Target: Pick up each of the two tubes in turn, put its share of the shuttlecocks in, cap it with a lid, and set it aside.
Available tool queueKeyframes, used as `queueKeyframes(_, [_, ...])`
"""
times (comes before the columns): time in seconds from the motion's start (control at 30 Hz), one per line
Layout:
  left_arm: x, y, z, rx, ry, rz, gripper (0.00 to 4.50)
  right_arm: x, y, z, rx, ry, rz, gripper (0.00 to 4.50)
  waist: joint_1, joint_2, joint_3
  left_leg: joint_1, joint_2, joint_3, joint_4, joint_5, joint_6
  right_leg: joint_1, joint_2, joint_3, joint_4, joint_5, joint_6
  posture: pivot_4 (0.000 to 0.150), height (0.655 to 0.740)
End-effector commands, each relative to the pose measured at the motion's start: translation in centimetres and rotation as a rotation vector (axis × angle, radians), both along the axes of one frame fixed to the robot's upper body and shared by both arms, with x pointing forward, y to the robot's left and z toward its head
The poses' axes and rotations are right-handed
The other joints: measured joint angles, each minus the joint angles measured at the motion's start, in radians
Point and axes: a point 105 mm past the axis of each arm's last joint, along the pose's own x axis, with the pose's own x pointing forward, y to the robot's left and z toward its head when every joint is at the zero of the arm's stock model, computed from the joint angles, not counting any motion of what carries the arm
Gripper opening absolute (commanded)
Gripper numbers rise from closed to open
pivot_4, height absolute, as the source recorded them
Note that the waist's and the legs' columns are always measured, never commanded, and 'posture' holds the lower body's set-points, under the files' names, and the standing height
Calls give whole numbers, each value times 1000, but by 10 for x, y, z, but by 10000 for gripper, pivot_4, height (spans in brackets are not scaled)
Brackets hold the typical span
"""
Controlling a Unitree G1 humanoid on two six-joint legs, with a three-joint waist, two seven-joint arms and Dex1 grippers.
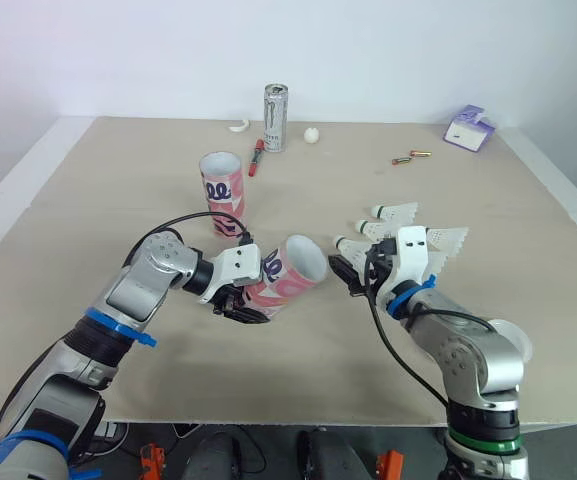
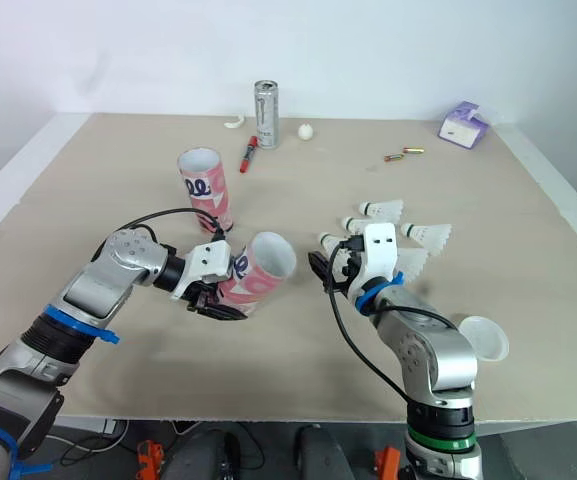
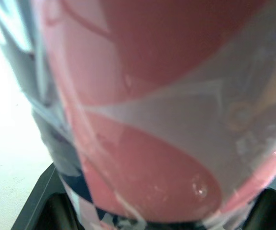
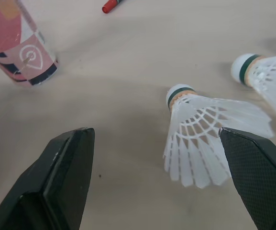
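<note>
- Two tubes are on the table (image 1: 78,200). One tube (image 1: 222,190) stands upright at the far left, untouched, its open mouth up. It is probably waiting its turn.
- The held tube (image 1: 290,270) is in the left gripper (image 1: 240,300), whose jaws are clamped across its lower body. The left wrist view shows the pink wall between the two black fingers.
- That tube is tilted, its base low by the gripper and its open mouth raised toward the right. This turns the opening toward the other arm, so a shuttlecock could go in cork first.
- Its inside looks empty from the head views, so I judge loading has not begun.
- Several shuttlecocks (image 1: 400,212) lie on their sides in a loose group at right, just beyond the right gripper (image 1: 351,278).
- The right gripper's jaws are spread wide with nothing held. In its wrist view the nearest shuttlecock (image 4: 195,129) lies on the table between the fingers, touching neither. That looks like a line-up for a grasp.
- A white lid (image 2: 484,338) lies near right, beside the right arm, within reach for capping.
- A can (image 1: 275,117) and a marker (image 1: 256,157) sit far off, well clear of the work.
</note>
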Motion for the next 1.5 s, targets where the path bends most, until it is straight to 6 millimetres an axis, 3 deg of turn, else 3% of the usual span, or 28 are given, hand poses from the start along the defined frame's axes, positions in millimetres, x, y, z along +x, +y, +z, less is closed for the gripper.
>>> queueKeyframes(0.03, [-7, -1, -4, 19, 16, -24, 30119, 6, -3, 8, 31, -24, -34, 44556, 0, 0, 0, 0, 0, 0, 0, 0, 0, 0, 0, 0, 0, 0, -1, 1500, 7400])
queueKeyframes(0.53, [-7, -2, -7, 9, 16, -8, 30119, 37, -1, 2, 28, 40, -65, 44556, -7, 0, 0, 0, 0, 0, -1, 0, 0, 0, 0, 0, 0, 2, -4, 1500, 7400])
queueKeyframes(0.63, [-7, -2, -8, 8, 16, -3, 30119, 42, -2, 5, 35, 28, -87, 36269, -9, 0, 0, 0, 0, 0, -1, 0, 0, 0, 0, 1, 0, 2, -3, 1500, 7400])
queueKeyframes(0.67, [-7, -2, -8, 7, 17, -2, 30119, 44, -3, 6, 35, 21, -94, 31168, -10, 0, 0, 0, 0, 0, -1, 0, 0, 0, 0, 1, 0, 2, -3, 1500, 7400])
queueKeyframes(0.7, [-7, -2, -9, 7, 18, -1, 30119, 44, -2, 7, 31, 13, -92, 30222, -10, 0, 0, 0, 0, 0, -1, 0, 0, 0, 0, 1, 0, 2, -3, 1500, 7400])
queueKeyframes(0.73, [-7, -2, -10, 8, 19, 0, 30119, 44, -1, 9, 24, 6, -89, 24039, -11, 0, 0, 0, 0, 0, -1, 0, 0, 0, 0, 1, 0, 2, -3, 1500, 7400])
queueKeyframes(0.83, [-8, -2, -11, 7, 22, 2, 30119, 43, 2, 11, 16, -8, -78, 17186, -11, 0, 0, 0, -1, 0, -1, 0, 0, 0, 0, 1, 0, 2, -3, 1500, 7400])
queueKeyframes(0.93, [-8, -2, -12, 7, 24, 2, 30119, 41, 4, 13, -4, -22, -59, 2804, -12, 0, 0, 0, -1, 0, -1, 0, -1, 0, 0, 1, 0, 2, -3, 1500, 7400])
queueKeyframes(0.97, [-8, -2, -12, 7, 24, 2, 30119, 41, 5, 14, -11, -26, -51, 590, -13, 0, 0, 0, -1, 0, -1, 0, -1, 0, 0, 2, 0, 2, -3, 1500, 7400])
queueKeyframes(1.27, [-8, -2, -13, 9, 25, 1, 30119, 30, 13, 27, -51, -85, 19, 590, -13, 1, 0, 0, -1, 0, -1, 1, -1, 0, 0, 2, 0, 3, -3, 1500, 7400])
queueKeyframes(1.4, [-8, -2, -13, 9, 26, -1, 30119, 10, 16, 69, -161, -257, 144, 590, -13, 1, 0, 0, -1, 0, -1, 1, -1, 0, -1, 2, 0, 2, -2, 1500, 7400])
queueKeyframes(1.5, [-8, -2, -12, 8, 26, -2, 30119, -9, 7, 110, -363, -441, 241, 590, -13, 2, 1, -1, -4, -1, 0, 1, -1, 0, -3, 2, -1, 2, -1, 1500, 7400])
